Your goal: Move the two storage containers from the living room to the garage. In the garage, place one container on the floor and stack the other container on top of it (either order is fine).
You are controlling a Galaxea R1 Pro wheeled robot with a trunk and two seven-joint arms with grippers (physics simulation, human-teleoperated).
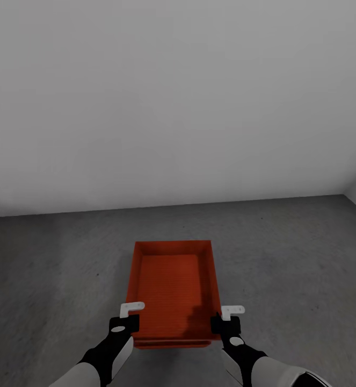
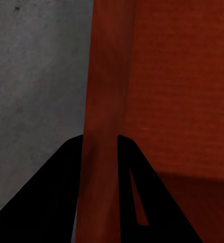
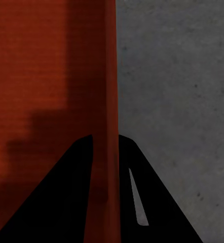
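- Above the dark grey floor (image 1: 285, 258), just in front of the robot: one orange-red storage container (image 1: 172, 285), open top, no lid, nothing inside.
- Container's long axis runs away from the robot toward the white-grey wall (image 1: 178, 97); far end well short of the wall.
- Left gripper (image 1: 128, 316) at the container's near left corner; the left wrist view has the side wall (image 2: 104, 101) running between the two black fingers (image 2: 46, 197), closed tight on it.
- Right gripper (image 1: 227, 318) at the near right corner, same grip: wall (image 3: 111, 91) pinched between its fingers (image 3: 56, 192).
- Can't tell if the container's base touches the floor (a thin second red edge shows under its near end).
- Arm shadows fall across the container's inner bottom near the right gripper.
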